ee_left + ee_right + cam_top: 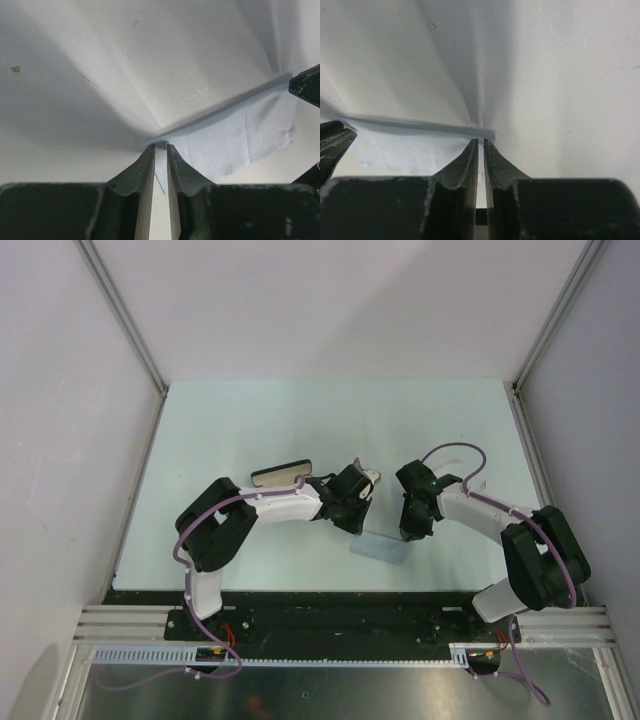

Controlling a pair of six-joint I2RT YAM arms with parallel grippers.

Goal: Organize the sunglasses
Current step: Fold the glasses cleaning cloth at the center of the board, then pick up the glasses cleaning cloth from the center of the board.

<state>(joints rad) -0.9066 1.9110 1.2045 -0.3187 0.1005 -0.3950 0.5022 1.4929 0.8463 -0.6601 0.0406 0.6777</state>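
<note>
A light blue cloth lies low over the table between both grippers. In the left wrist view, my left gripper is shut on one corner of the cloth, and a strip of fabric shows between its jaws. My right gripper stands nearly shut at the other corner of the cloth, where a folded edge meets its tips. From above, the left gripper and the right gripper sit close together at the cloth's far edge. The sunglasses are not in view.
A black oblong case with a pale upper face lies on the table just behind the left forearm. White walls enclose the table on three sides. The pale table stretches toward the back wall.
</note>
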